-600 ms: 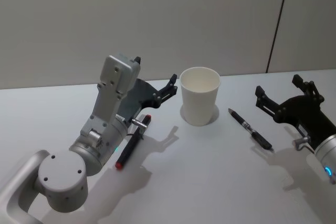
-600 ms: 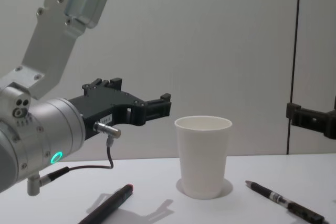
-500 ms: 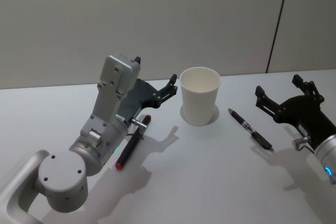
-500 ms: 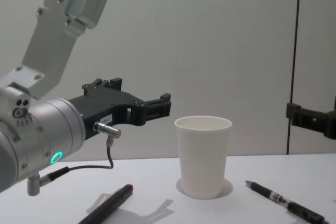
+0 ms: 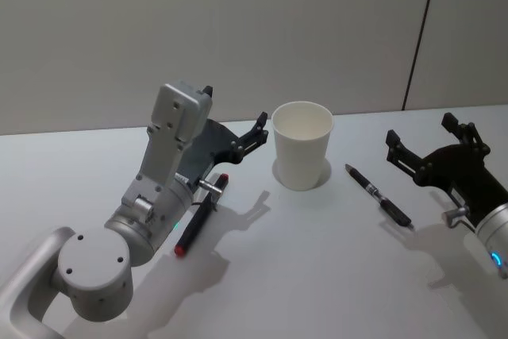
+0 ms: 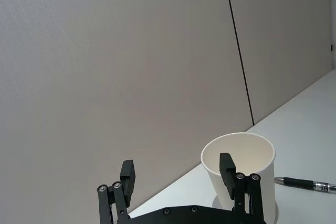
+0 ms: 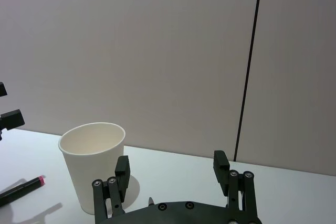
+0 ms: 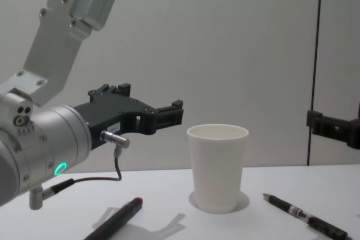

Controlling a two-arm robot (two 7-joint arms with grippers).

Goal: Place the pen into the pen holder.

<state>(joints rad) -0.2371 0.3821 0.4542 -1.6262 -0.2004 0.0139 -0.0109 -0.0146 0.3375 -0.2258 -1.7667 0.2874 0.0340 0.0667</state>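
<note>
Jaws wide on both, empty. Listed: black pen (image 5: 379, 195) flat on table (image 5: 317, 275), just right of pen holder (image 5: 302, 144); red-tipped pen (image 5: 200, 216) to its left. Right gripper (image 7: 171, 162) hovers near black pen, left gripper (image 6: 177, 169) above the red-tipped one. Step, I judge: approach; next, descend and pinch a barrel. Nothing moved since earlier.

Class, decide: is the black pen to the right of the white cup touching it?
Apart: the head view shows table between the pen and the cup.

We see a white table (image 5: 317, 275) — the pen holder (image 5: 302, 148) stands upright on it; a black pen (image 5: 379, 196) lies to its right; a red-tipped marker (image 5: 194, 226) lies to its left — both apart from it.
</note>
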